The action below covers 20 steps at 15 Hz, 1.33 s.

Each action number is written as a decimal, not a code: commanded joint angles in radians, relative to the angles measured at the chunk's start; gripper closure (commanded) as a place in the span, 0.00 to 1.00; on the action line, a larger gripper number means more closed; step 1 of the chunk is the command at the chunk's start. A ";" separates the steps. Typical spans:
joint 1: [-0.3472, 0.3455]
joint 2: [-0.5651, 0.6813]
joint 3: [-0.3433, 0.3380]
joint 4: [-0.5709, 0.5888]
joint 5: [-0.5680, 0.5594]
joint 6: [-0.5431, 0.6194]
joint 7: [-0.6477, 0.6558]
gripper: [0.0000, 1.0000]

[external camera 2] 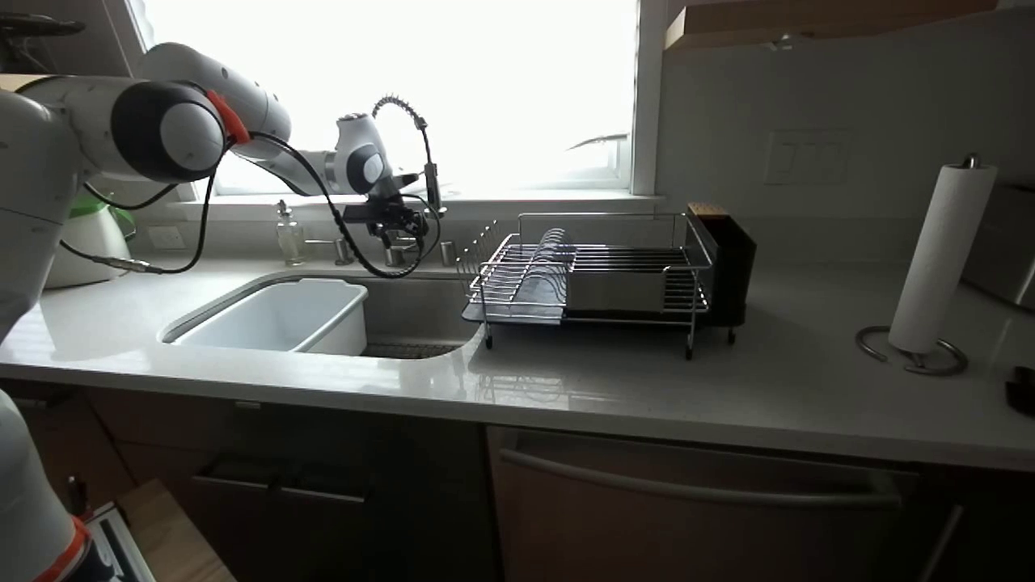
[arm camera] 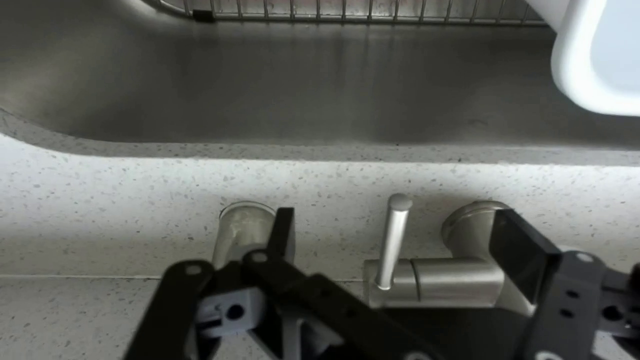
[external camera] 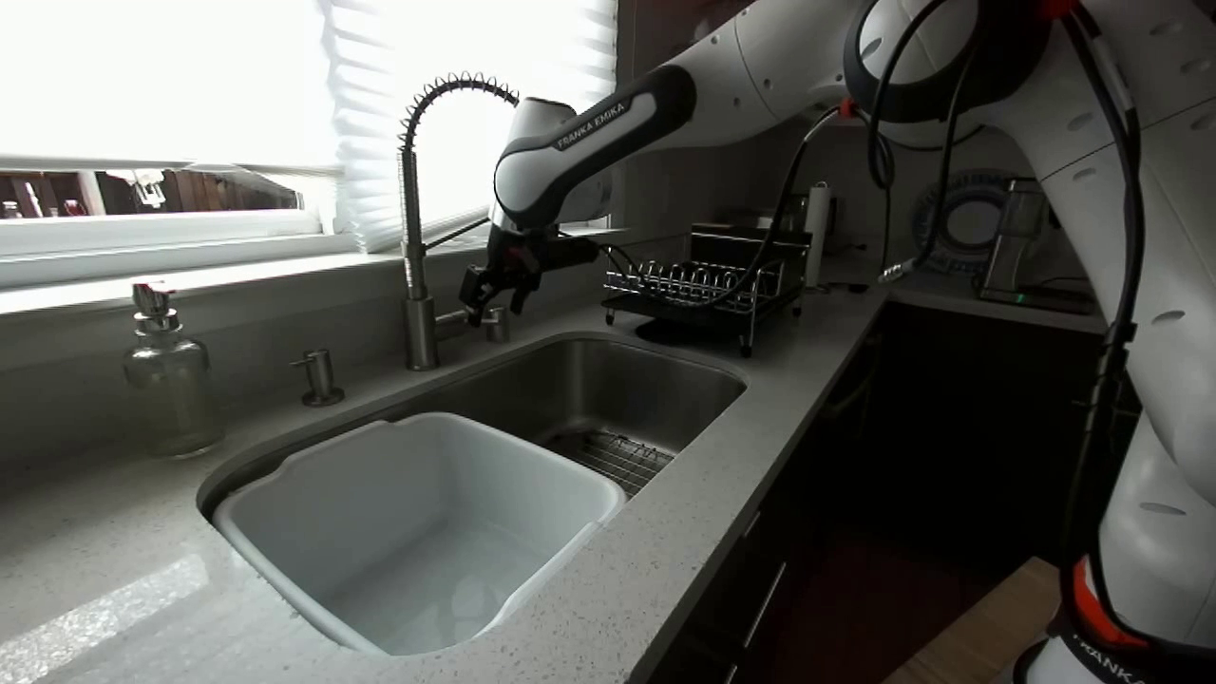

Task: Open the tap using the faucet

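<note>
Black gripper (arm camera: 398,231) parted wide; wrist view shows gaps flanking faucet (arm camera: 392,247).

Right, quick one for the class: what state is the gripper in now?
Gripper: open, jaws well apart, holding nothing; the lever is not gripped.

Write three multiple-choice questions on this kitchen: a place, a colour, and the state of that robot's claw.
1. Where does the pale tub sit? A: in the sink; B: on the windowsill; C: on the dish rack.
2. Main colour of the gripper? A: yellow; B: green; C: black.
3. State of the gripper? A: shut; B: open; C: out of view.

1: A, both exterior views show it; 2: C, the gripper's fingers are dark; 3: B, the wrist view shows them apart, the lever handle visible between.
</note>
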 commanded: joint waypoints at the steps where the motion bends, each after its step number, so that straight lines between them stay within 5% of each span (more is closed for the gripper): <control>1: 0.018 0.032 -0.031 0.040 -0.009 0.004 -0.041 0.00; 16: 0.058 0.040 -0.056 0.051 -0.012 0.009 0.002 0.00; 17: 0.060 0.042 -0.056 0.056 -0.012 0.003 0.000 0.02; 19: 0.063 0.047 -0.057 0.062 -0.011 -0.002 -0.004 0.26; 20: 0.063 0.049 -0.057 0.064 -0.009 -0.004 -0.003 0.31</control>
